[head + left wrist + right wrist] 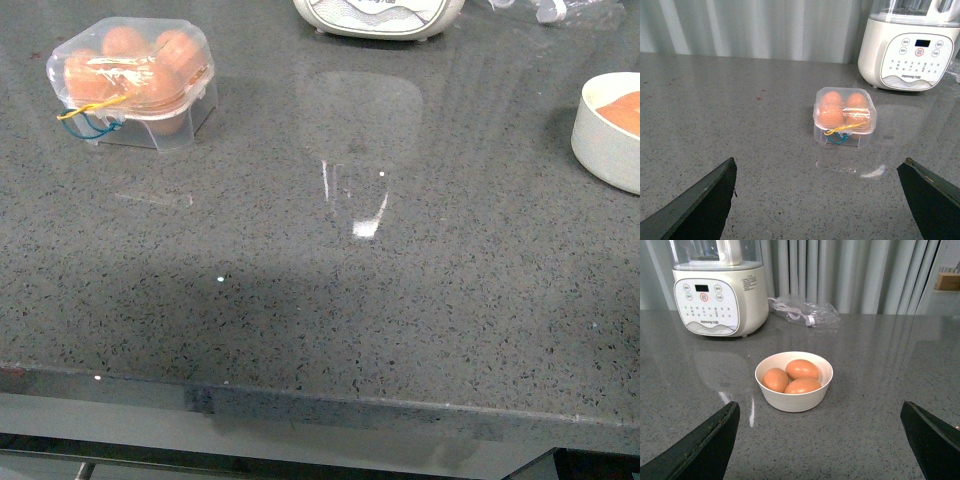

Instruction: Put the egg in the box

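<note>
The clear plastic box (135,83) stands at the far left of the grey counter, lid closed, with brown eggs inside and yellow and blue bands at its front. The left wrist view shows the same box (844,118) ahead of my left gripper (820,172), which is open and empty. A round white bowl (794,381) holds three brown eggs; the topmost egg (801,369) lies at the back. My right gripper (820,412) is open, empty, short of the bowl. In the front view the bowl (610,130) sits at the right edge; part of my right arm shows at the bottom right.
A cream kitchen appliance (380,15) stands at the back centre, also seen as the appliance (909,50) and the appliance (720,292). A clear plastic bag with a cable (805,312) lies behind the bowl. The counter's front edge (320,400) runs across the bottom.
</note>
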`<action>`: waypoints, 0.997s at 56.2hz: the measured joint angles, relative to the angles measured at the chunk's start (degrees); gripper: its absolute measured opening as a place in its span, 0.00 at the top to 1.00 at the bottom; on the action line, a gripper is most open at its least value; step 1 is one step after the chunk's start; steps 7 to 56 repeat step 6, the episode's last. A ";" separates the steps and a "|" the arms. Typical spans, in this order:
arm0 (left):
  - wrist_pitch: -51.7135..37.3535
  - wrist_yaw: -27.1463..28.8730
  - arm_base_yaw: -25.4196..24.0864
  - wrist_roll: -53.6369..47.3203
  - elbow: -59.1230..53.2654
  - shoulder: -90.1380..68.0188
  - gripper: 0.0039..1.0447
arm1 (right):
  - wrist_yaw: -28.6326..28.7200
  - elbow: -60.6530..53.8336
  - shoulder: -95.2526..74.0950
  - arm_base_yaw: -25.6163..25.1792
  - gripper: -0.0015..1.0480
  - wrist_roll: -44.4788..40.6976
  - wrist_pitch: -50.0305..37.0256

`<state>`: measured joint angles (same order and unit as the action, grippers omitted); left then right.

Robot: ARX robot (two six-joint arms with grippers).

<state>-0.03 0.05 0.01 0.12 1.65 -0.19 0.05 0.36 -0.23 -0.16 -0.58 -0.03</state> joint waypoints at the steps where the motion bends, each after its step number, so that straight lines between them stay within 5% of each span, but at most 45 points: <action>1: 0.00 0.00 0.00 0.00 0.00 0.00 0.06 | 0.00 0.00 0.00 0.00 0.07 0.00 0.02; 56: 0.00 -0.02 0.00 0.00 0.00 0.00 0.06 | 0.00 0.00 0.00 0.00 0.07 0.00 0.00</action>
